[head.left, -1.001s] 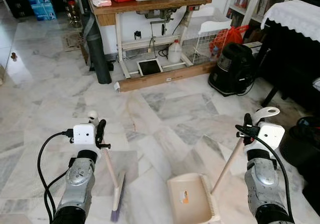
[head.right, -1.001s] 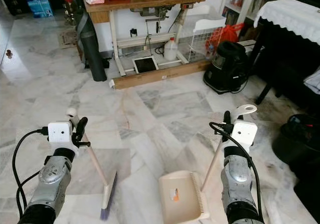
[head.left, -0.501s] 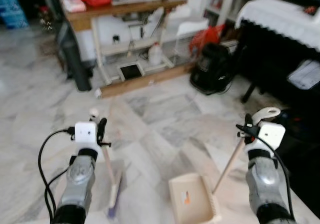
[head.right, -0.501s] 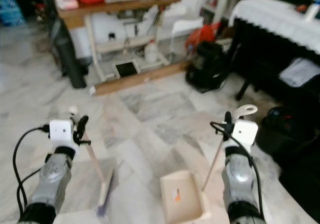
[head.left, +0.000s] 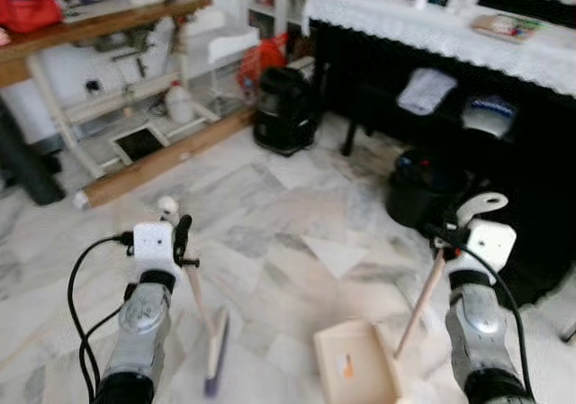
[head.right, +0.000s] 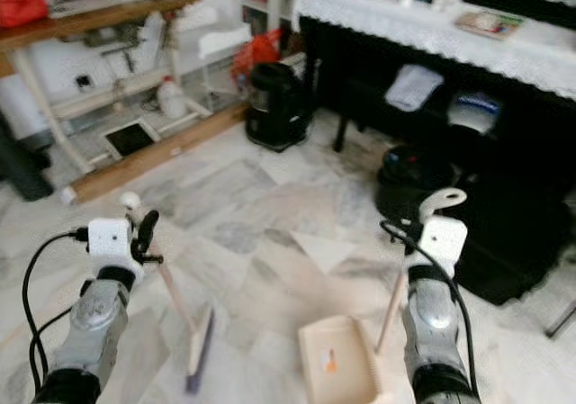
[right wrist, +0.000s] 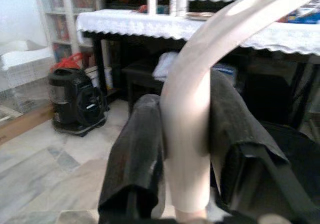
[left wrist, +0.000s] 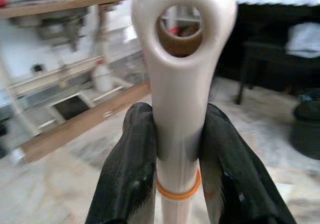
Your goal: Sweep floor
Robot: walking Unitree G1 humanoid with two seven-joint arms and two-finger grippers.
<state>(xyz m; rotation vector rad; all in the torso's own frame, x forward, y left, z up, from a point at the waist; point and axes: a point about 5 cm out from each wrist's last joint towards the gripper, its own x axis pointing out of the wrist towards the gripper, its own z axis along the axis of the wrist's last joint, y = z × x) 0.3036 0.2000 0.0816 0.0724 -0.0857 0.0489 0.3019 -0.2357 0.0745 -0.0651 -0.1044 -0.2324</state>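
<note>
My left gripper [head.left: 183, 238] is shut on the cream handle of a small broom [head.left: 214, 350], whose purple bristles rest on the marble floor at lower left. In the left wrist view both black fingers [left wrist: 131, 166] clamp the broom handle [left wrist: 181, 104] below its hanging loop. My right gripper [head.left: 447, 240] is shut on the handle of a cream dustpan [head.left: 355, 372], which lies flat on the floor between my arms. The right wrist view shows the fingers [right wrist: 137, 159] pressed on the curved dustpan handle [right wrist: 192, 124].
A black piano with a white lace cover [head.left: 432, 40] stands ahead on the right, with a black bin [head.left: 423, 188] and a black vacuum [head.left: 283, 107] on the floor in front. A wooden sewing table [head.left: 99, 26] stands at the back left. Open marble floor [head.left: 288, 215] lies ahead.
The whole view has swung to the right: the sewing table slid to the left and the piano came into view. Both grippers keep their hold on broom and dustpan.
</note>
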